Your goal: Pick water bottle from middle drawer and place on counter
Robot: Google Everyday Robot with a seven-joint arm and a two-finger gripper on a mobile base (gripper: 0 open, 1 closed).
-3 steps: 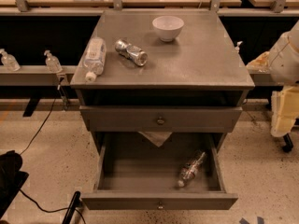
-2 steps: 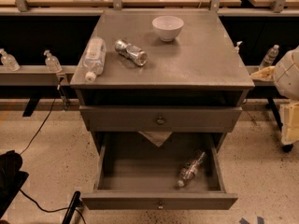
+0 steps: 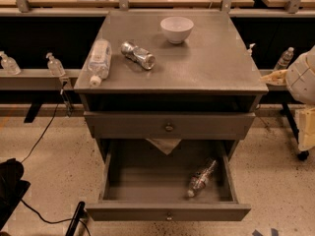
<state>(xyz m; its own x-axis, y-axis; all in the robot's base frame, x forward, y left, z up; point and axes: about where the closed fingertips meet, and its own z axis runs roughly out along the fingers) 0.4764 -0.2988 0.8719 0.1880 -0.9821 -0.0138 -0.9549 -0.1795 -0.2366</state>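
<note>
The water bottle (image 3: 201,177), small, clear and ribbed, lies on its side at the right of the middle drawer (image 3: 128,212), which is pulled out wide. Its cap end points toward the drawer's front. The counter (image 3: 211,63) is the grey metal top of the cabinet above. My open gripper and a white rounded part of my arm (image 3: 302,73) show at the right edge, beside the cabinet and far from the bottle.
On the counter lie a bigger labelled bottle (image 3: 98,59) at the left, a crushed silver can (image 3: 139,55) and a white bowl (image 3: 176,29) at the back. A closed drawer (image 3: 169,127) sits above the open one. A pale sheet (image 3: 166,145) hangs at the drawer's back. A cable (image 3: 44,132) crosses the floor on the left.
The white arm part at the right edge has shifted slightly lower and further right. The bottle, drawer and counter objects have not moved.
</note>
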